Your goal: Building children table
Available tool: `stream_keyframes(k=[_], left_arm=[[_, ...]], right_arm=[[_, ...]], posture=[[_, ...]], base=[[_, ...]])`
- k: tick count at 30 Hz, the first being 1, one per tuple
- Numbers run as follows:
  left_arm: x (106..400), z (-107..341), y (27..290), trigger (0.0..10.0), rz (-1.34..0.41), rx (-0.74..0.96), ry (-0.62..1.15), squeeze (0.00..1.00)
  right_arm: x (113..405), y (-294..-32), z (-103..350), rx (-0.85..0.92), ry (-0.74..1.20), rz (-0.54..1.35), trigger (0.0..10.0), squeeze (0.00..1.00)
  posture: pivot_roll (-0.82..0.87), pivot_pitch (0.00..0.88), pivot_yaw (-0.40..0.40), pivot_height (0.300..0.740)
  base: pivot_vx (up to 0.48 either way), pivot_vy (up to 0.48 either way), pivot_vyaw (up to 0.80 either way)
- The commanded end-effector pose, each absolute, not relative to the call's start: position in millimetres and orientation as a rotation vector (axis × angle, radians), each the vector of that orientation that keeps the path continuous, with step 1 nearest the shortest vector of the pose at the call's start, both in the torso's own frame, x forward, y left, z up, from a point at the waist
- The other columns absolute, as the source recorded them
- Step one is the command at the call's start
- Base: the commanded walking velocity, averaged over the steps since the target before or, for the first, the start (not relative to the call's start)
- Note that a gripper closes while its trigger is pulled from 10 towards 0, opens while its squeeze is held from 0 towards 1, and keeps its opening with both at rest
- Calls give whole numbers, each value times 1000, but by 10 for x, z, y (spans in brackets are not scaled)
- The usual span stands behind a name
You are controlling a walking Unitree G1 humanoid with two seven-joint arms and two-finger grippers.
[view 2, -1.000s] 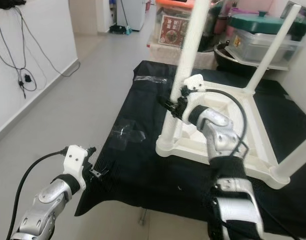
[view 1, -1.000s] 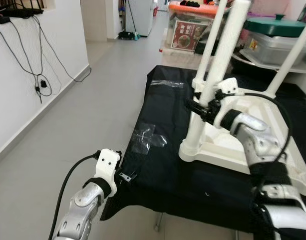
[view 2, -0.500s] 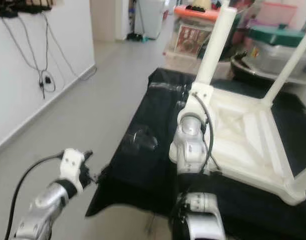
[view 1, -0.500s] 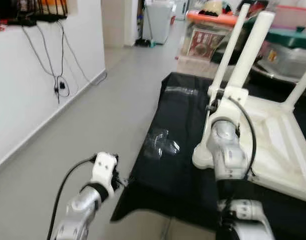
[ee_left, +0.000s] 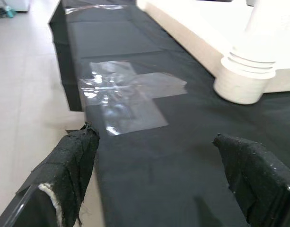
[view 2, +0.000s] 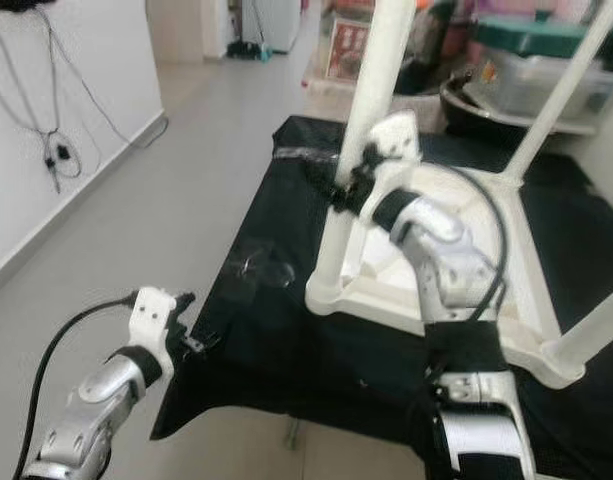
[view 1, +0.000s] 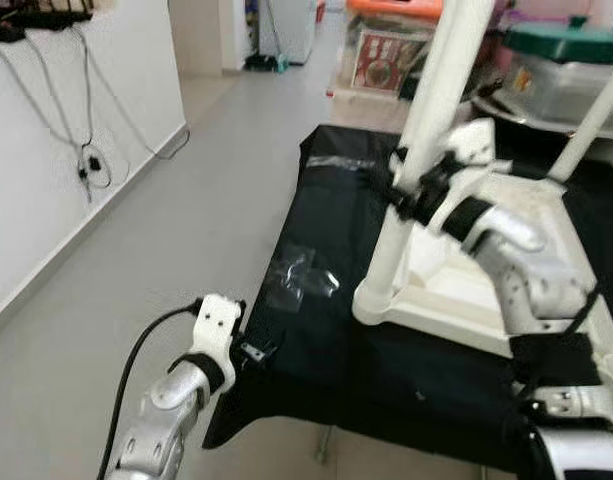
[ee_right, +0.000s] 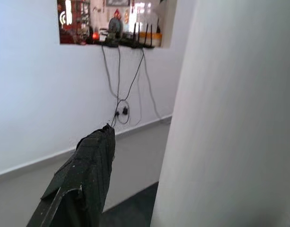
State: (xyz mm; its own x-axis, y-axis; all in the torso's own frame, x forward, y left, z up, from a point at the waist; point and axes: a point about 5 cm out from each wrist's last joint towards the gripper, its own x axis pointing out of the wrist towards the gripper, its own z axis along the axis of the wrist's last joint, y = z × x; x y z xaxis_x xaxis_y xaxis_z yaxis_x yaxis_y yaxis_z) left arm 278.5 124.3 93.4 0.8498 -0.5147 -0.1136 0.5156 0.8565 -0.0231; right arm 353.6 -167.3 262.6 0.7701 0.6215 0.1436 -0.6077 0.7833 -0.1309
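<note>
A white children's table (view 2: 386, 305) lies upside down on a black-covered worktop (view 1: 326, 230), its legs pointing up. My right gripper (view 1: 391, 190) is at mid-height on the near-left leg (view 1: 426, 110). In the right wrist view that leg (ee_right: 230, 118) fills one side, and one black finger (ee_right: 83, 179) stands apart from it with a gap; the other finger is hidden. My left gripper (ee_left: 163, 165) is open and holds nothing, low over the worktop's front-left edge (view 1: 251, 350), short of the leg's round base (ee_left: 246, 80).
Clear tape patches (view 1: 301, 275) stick to the black cloth. Storage boxes (view 1: 576, 70) and an orange-lidded bin (view 1: 386, 50) stand behind the worktop. Grey floor (view 1: 186, 200) runs along the left, beside a white wall with hanging cables (view 1: 86, 150).
The head camera's view has shifted only slightly. My right forearm has moved out to the right while its gripper stays at the leg. The left arm holds its place by the worktop's edge.
</note>
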Motion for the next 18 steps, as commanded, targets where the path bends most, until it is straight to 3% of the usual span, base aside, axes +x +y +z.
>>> stream_keyframes(k=[1, 4, 5, 8, 9, 10, 12, 13, 15, 16, 17, 18], left_arm=[[2771, 916, 1256, 10000, -536, 7, 124, 0], [2771, 916, 1256, 10000, -536, 7, 124, 0], [2761, 903, 1278, 10000, -530, 8, 128, 0], [2750, 899, 1281, 10000, -528, 5, 129, 0], [2742, 895, 1276, 10000, -526, 5, 129, 0], [2742, 895, 1276, 10000, -526, 5, 129, 0], [2729, 899, 1280, 10000, -526, 4, 129, 0], [2722, 891, 1295, 10000, -525, 10, 132, 0], [2722, 891, 1295, 10000, -525, 10, 132, 0], [2718, 885, 1306, 10000, -525, 14, 135, 0], [2719, 891, 1318, 10000, -522, 14, 135, 0], [2719, 891, 1318, 10000, -522, 14, 135, 0]], right_arm=[[3581, -1438, 2500, -66, -156, 803, 2863, 0], [3581, -1438, 2500, -66, -156, 803, 2863, 0], [3621, -1366, 2454, -31, -132, 828, 0, 0], [3702, -1337, 2373, -13, -85, 741, 0, 0], [3852, -1423, 2236, 2, 32, 473, 0, 0], [3852, -1423, 2236, 2, 32, 473, 0, 0], [3835, -1817, 1933, 29, 173, -183, 0, 0], [3700, -1910, 1799, 58, 202, -375, 0, 0], [3700, -1910, 1799, 58, 202, -375, 0, 0], [3597, -1954, 1727, 83, 209, -465, 3882, 0], [3437, -1768, 1636, 82, 220, -424, 10000, 0], [3437, -1768, 1636, 82, 220, -424, 10000, 0]], posture=[[21, 0, -97, 740], [21, 0, -97, 740], [20, 0, -99, 740], [38, 0, -107, 740], [39, 0, -103, 740], [39, 0, -103, 740], [35, 0, -102, 740], [37, 0, -104, 740], [37, 0, -104, 740], [37, 0, -104, 740], [24, 0, -96, 740], [24, 0, -96, 740]], base=[[0, 0, 0], [0, 0, 0], [0, 0, 0], [0, 0, 0], [0, 0, 0], [0, 0, 0], [0, 0, 0], [0, 0, 0], [0, 0, 0], [0, 0, 0], [0, 0, 0], [0, 0, 0]])
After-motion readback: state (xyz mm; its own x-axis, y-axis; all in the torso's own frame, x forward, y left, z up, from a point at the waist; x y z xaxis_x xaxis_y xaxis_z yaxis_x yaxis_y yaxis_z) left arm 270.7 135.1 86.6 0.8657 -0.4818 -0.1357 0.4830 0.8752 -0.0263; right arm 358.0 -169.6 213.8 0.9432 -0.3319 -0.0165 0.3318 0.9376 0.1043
